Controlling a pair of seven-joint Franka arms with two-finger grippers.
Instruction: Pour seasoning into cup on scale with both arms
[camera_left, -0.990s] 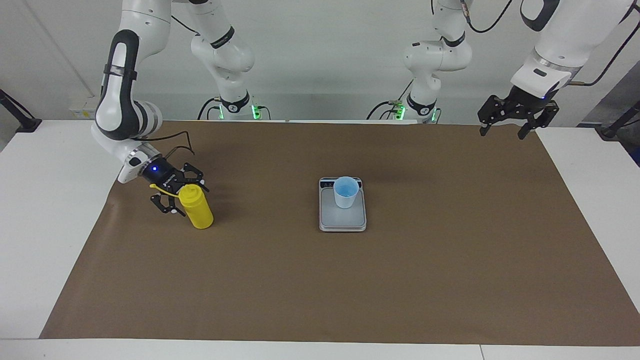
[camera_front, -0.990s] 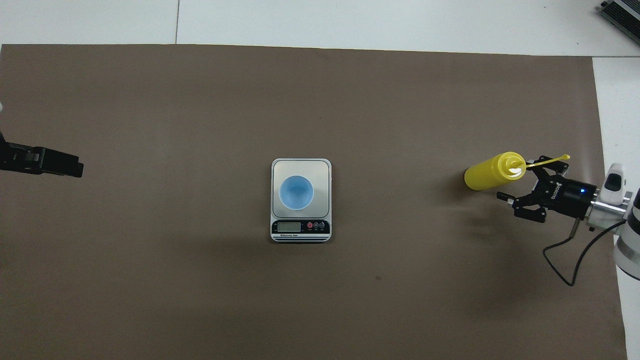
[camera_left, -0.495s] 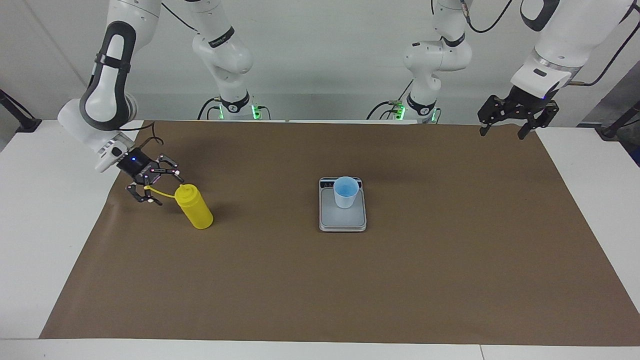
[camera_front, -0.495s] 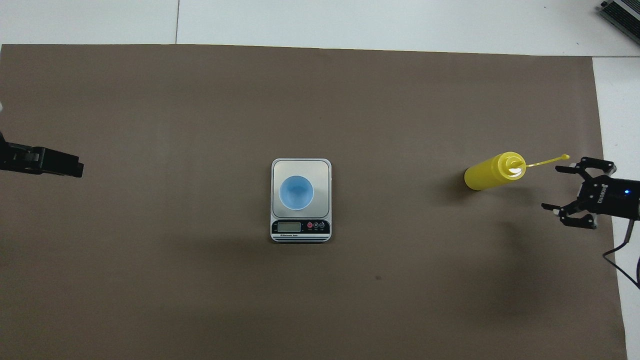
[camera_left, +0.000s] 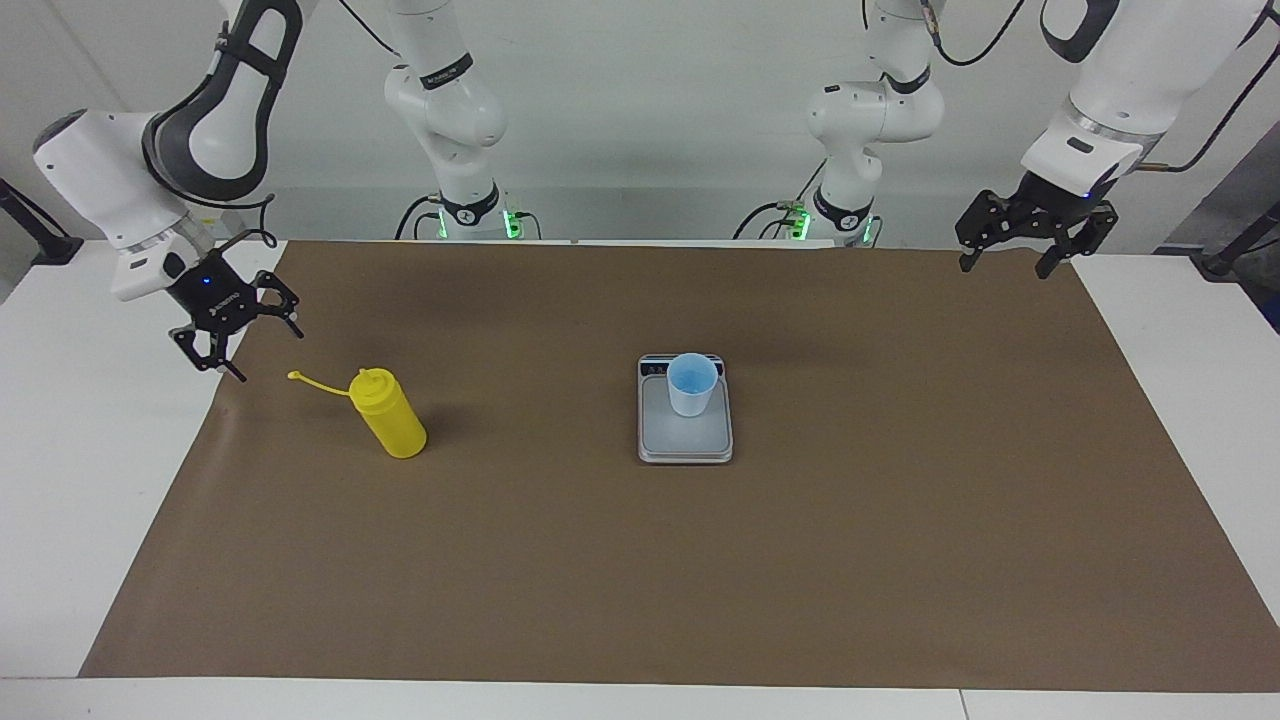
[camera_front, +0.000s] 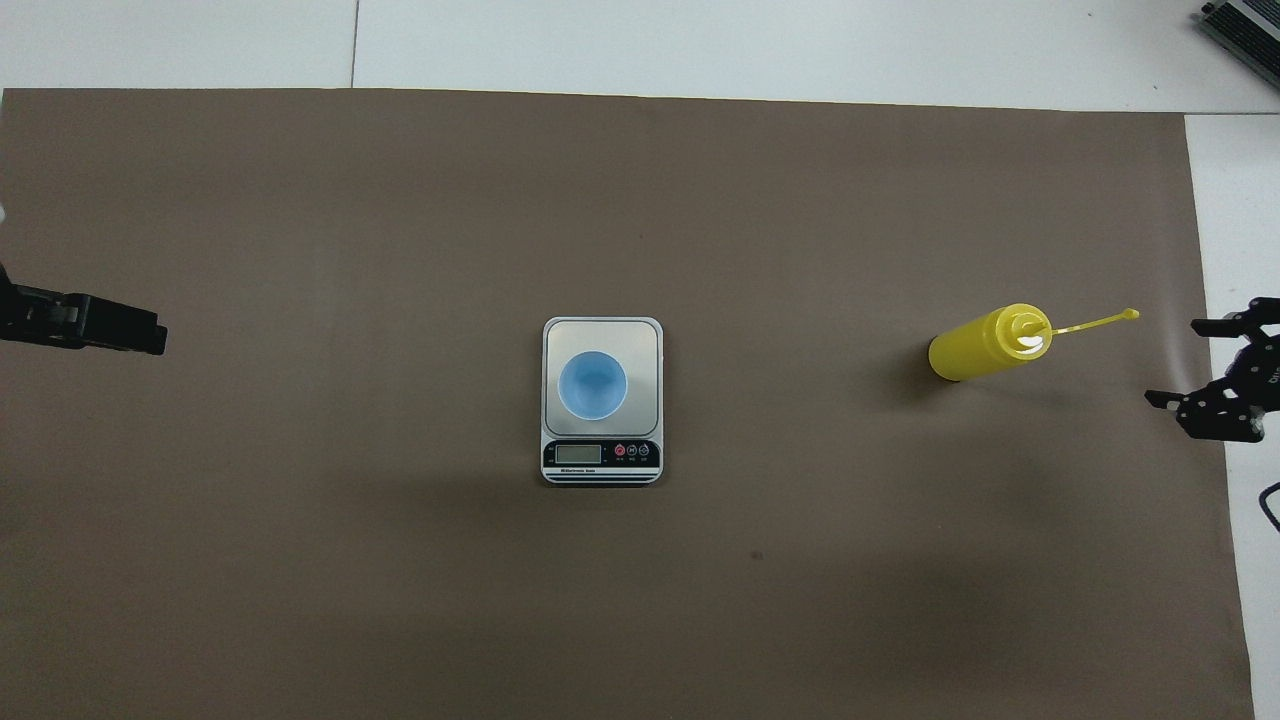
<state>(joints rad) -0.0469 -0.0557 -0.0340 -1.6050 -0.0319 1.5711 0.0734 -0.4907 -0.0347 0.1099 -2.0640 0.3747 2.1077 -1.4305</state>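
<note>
Right gripper (camera_left: 228, 336), fingers spread wide and holding nothing, now hangs over the edge of the brown mat (camera_left: 640, 560) at the right arm's end of the table; one second ago it was down at the top of the seasoning bottle (camera_left: 391, 413), half a second ago just beside its cap strap (camera_left: 318, 384), so it has drawn back and up. Bottle stands upright on the mat exactly where it was, strap sticking out sideways toward that gripper, cap apparently off the nozzle. Cup (camera_left: 692, 384) sits on the scale (camera_left: 685, 440) at mid-table, well apart from the bottle, unmoved. Left gripper (camera_left: 1020, 247) waits, open and empty, over the mat's edge at the left arm's end. Judgement: uncapping looks done; the bottle has not yet been grasped or carried, and pouring has not begun.
</note>
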